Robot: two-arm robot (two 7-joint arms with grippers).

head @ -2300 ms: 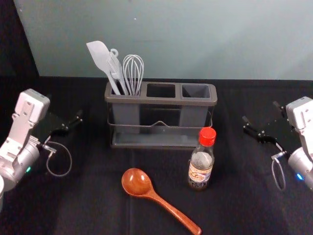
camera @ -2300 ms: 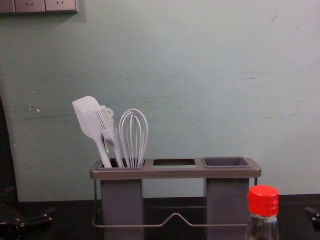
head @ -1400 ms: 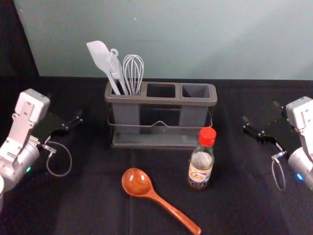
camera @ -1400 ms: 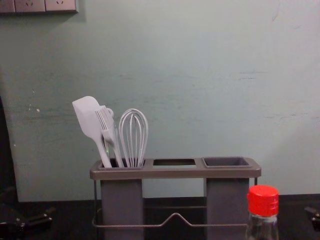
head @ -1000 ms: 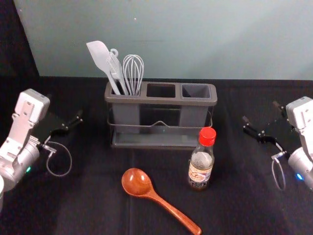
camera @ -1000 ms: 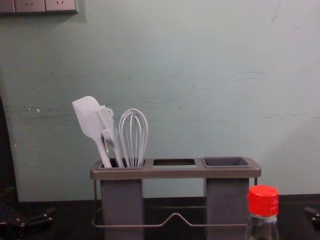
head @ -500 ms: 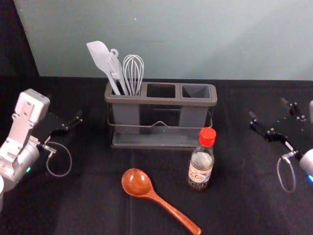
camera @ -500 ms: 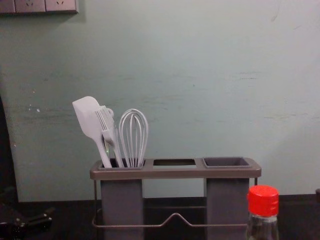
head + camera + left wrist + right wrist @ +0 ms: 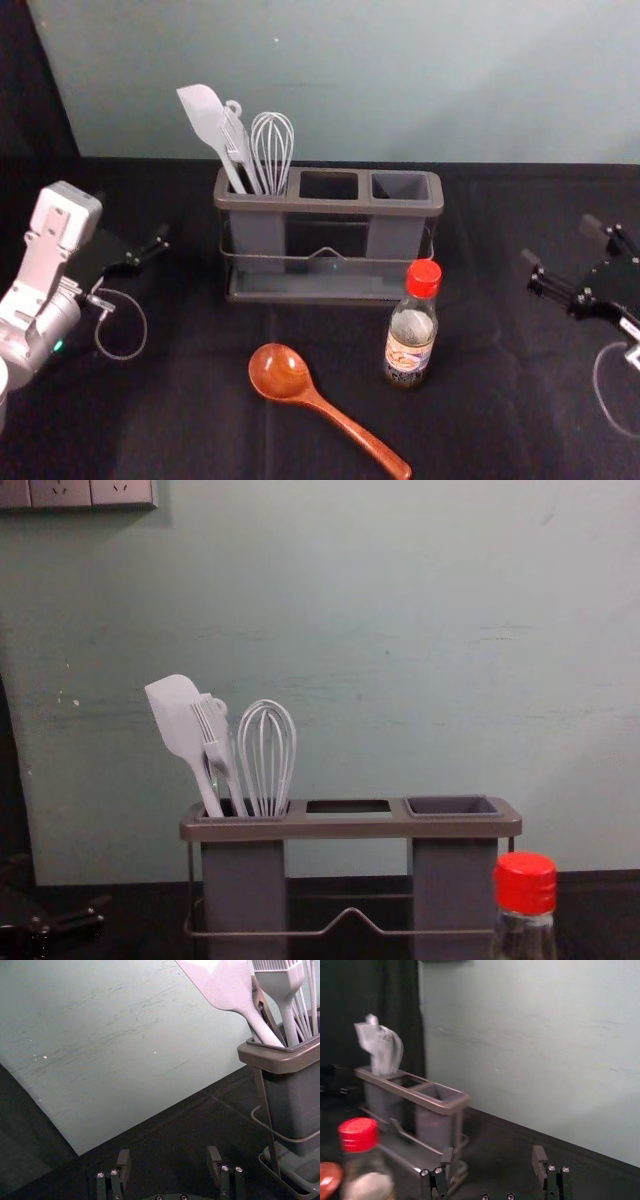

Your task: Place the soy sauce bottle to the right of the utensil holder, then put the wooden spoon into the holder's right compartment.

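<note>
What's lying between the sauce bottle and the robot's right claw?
Only bare black cloth lies between the bottle and the right gripper, in the head view.

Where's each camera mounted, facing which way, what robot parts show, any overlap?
Left wrist: on that wrist, facing wall and spatula; left gripper, fingers apart.
Right wrist: on that wrist, facing wall, utensil holder, soy sauce bottle; right gripper, fingers apart.
Head: up high, forward-down over wooden spoon; both grippers at sides.
Chest: lower, forward across table; left gripper, lower left.
Head and chest share whisk, holder, bottle.
</note>
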